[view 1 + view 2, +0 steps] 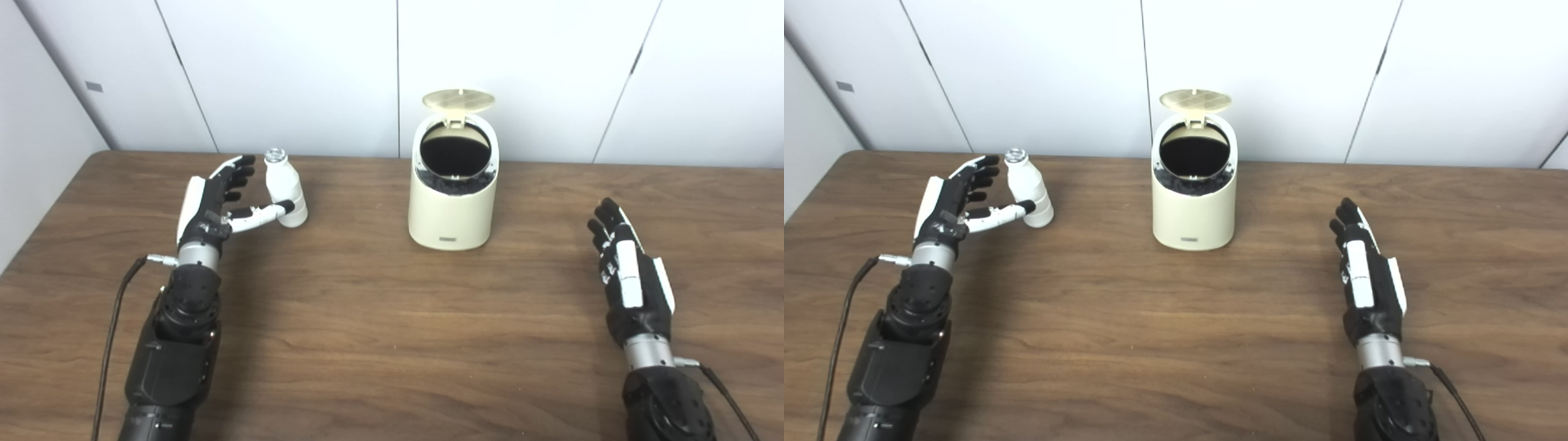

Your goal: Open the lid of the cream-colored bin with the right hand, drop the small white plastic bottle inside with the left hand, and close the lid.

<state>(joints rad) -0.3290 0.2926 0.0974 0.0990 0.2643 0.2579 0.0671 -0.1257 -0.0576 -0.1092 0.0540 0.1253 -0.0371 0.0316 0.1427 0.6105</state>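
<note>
Right hand: the black-and-white robot right hand [631,275] is held above the right side of the brown wood-grain table [367,343], fingers straight and spread, holding nothing, well apart from the bin.
Left hand: the black-and-white robot left hand [214,202] sits at the left, farther back, fingers apart around the bottle and not clenched; the thumb reaches across the bottle's lower body and appears to touch it, while the other fingers stand just beside its neck. I judge no firm grasp is made yet.
Bottle: the small white plastic bottle with a clear cap [285,190] stands on the table, leaning slightly, left of the bin and near the far edge.
Bin: the cream-coloured round-topped plastic bin [452,208] stands mid-table towards the far side, its dark opening exposed.
Lid: the cream round flip lid [459,100] stands raised behind the opening, already open.
Risk, grasp: the thumb pressing low on one side could tip or push the bottle rightwards before the fingers close.
Risk, drop: the opening looks only about twice as wide as the bottle; an off-centre release could bounce it off the rim.
Risk, lid: a carry passing high over the bin could knock the upright lid shut.
</note>
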